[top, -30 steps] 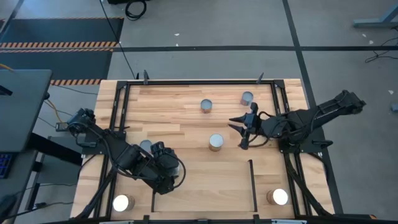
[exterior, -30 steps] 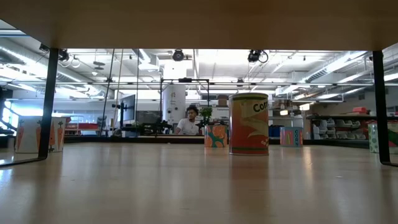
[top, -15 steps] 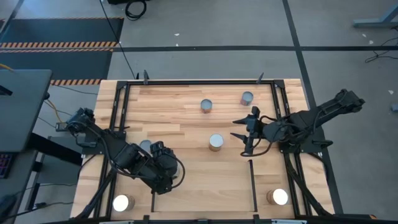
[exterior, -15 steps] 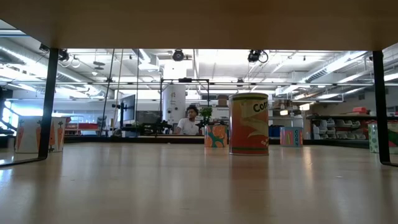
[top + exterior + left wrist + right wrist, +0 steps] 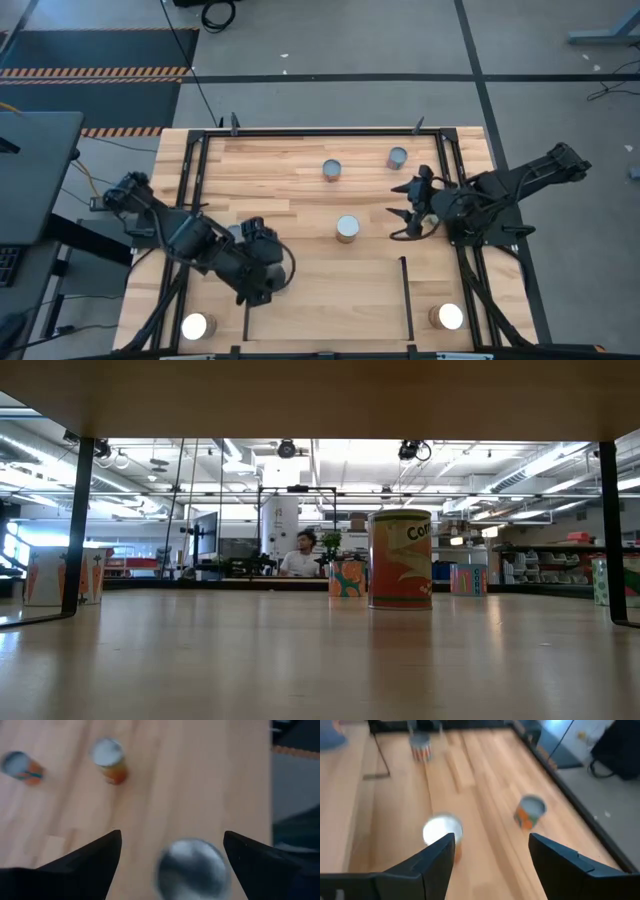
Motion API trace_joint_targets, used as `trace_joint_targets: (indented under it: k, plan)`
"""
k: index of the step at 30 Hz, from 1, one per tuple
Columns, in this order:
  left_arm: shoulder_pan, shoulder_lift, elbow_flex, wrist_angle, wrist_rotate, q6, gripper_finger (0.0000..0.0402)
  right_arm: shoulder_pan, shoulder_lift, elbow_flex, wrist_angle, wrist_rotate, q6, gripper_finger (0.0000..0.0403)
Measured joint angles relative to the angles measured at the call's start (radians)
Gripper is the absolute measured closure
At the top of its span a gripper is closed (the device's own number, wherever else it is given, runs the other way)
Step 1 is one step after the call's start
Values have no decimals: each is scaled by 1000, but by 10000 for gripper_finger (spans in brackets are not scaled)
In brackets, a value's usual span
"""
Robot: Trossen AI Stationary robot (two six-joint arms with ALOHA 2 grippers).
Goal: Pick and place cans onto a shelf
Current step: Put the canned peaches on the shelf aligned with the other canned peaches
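Observation:
Three grey-topped cans stand on the table at the far middle [image 5: 332,169], the far right [image 5: 398,157] and the centre [image 5: 347,228]. A fourth [image 5: 235,232] is half hidden under my left arm. My left gripper [image 5: 172,835] is open above that can [image 5: 193,870], a finger on either side, with gaps showing. My right gripper [image 5: 397,211] is open and empty, right of the centre can [image 5: 443,831]. The pale shelf [image 5: 325,300] lies at the near middle between black rails.
Two white-topped cans stand at the near left [image 5: 196,326] and near right [image 5: 451,316], outside the rails. A black frame runs along the table's edges. In the low view a can [image 5: 400,559] stands ahead and a person sits in the room behind.
My right gripper has drawn back toward the table's right edge, away from the centre can, still open. My left gripper has risen a little, over the half-hidden can. No can has moved.

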Motion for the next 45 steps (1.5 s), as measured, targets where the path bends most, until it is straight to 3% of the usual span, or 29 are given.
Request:
trace_joint_targets:
  k: [8, 12, 16, 24, 34, 39, 45]
  plan:
    - [89, -56, 53, 4, -92, 48, 45, 56, 10, 18, -125, -218, 54, 141]
    - [167, -98, 26, 13, -96, 74, 45, 98, 59, 115, -274, -220, 116, 141]
    - [245, -137, -34, 44, -77, 115, 46, 99, 134, 175, -308, -210, 144, 141]
    - [336, -262, -206, 85, -43, 106, 66, -71, 331, 239, -187, -378, -46, 123]
    - [344, -560, -499, 115, -89, 47, 67, -264, 534, 351, -64, -468, -269, 37]
    - [374, -706, -646, 122, -87, 122, 67, -318, 661, 452, -46, -480, -314, 10]
    - [448, -837, -782, 123, -55, 260, 67, -369, 801, 583, -46, -484, -361, 7]
